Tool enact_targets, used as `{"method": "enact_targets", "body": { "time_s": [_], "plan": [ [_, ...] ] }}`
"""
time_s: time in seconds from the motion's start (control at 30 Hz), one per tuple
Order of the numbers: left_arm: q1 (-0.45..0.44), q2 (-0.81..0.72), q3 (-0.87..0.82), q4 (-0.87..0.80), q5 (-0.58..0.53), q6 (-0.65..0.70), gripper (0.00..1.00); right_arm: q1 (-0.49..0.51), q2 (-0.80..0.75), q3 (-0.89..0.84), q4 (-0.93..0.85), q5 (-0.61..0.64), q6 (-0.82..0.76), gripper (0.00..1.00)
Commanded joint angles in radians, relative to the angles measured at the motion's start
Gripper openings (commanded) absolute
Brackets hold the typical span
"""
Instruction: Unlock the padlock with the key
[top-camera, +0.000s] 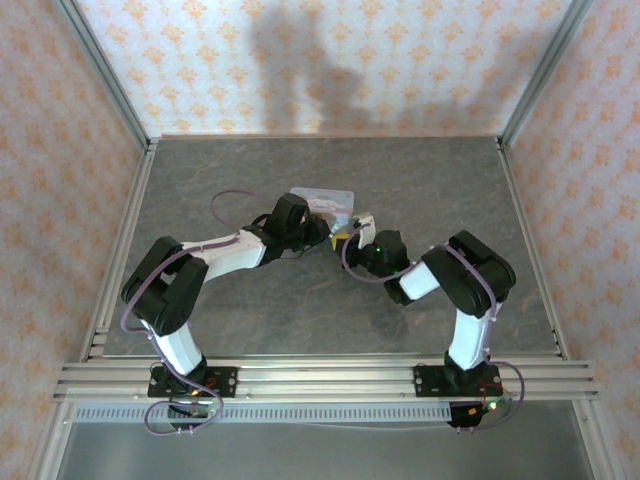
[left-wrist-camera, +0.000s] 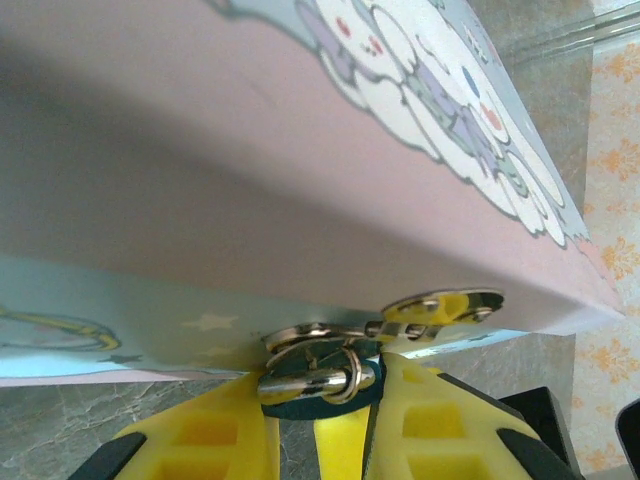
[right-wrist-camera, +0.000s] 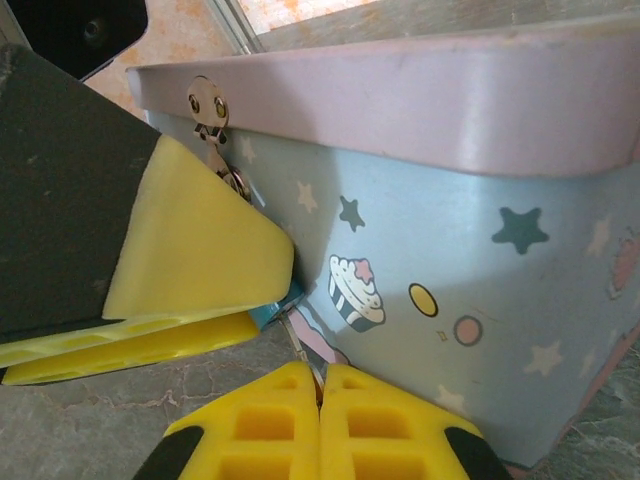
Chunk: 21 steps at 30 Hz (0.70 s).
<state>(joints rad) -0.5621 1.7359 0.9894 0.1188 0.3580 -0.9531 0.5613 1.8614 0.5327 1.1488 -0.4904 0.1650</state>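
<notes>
The teal padlock (left-wrist-camera: 319, 408) hangs by its metal shackle (left-wrist-camera: 304, 386) from the hasp (left-wrist-camera: 440, 308) of a pale blue cartoon tin (left-wrist-camera: 300, 150). My left gripper (left-wrist-camera: 325, 398) is shut on the padlock's body, a yellow finger on each side. Seen from the right wrist, the thin silvery key (right-wrist-camera: 298, 340) runs from my right gripper (right-wrist-camera: 322, 378), which is shut on it, up to the padlock (right-wrist-camera: 273, 313). In the top view the left gripper (top-camera: 322, 233) and the right gripper (top-camera: 352, 240) meet at the tin's near side.
The tin (top-camera: 325, 198) with its pink lid (right-wrist-camera: 420, 95) stands mid-table on the grey stone-look surface (top-camera: 250, 170). Left gripper's fingers (right-wrist-camera: 200, 260) crowd the space beside the hasp (right-wrist-camera: 207, 105). Patterned walls and metal posts enclose the table.
</notes>
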Motion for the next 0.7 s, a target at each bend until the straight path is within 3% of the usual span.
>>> {"method": "enact_targets", "body": {
  "time_s": [0.0, 0.67],
  "plan": [
    [-0.05, -0.026, 0.029, 0.01, 0.138, 0.002, 0.22, -0.003, 0.011, 0.059, 0.169, -0.057, 0.049, 0.0],
    [-0.05, -0.041, 0.022, -0.01, 0.16, 0.017, 0.22, 0.003, -0.093, -0.01, 0.106, -0.082, 0.026, 0.0]
  ]
}}
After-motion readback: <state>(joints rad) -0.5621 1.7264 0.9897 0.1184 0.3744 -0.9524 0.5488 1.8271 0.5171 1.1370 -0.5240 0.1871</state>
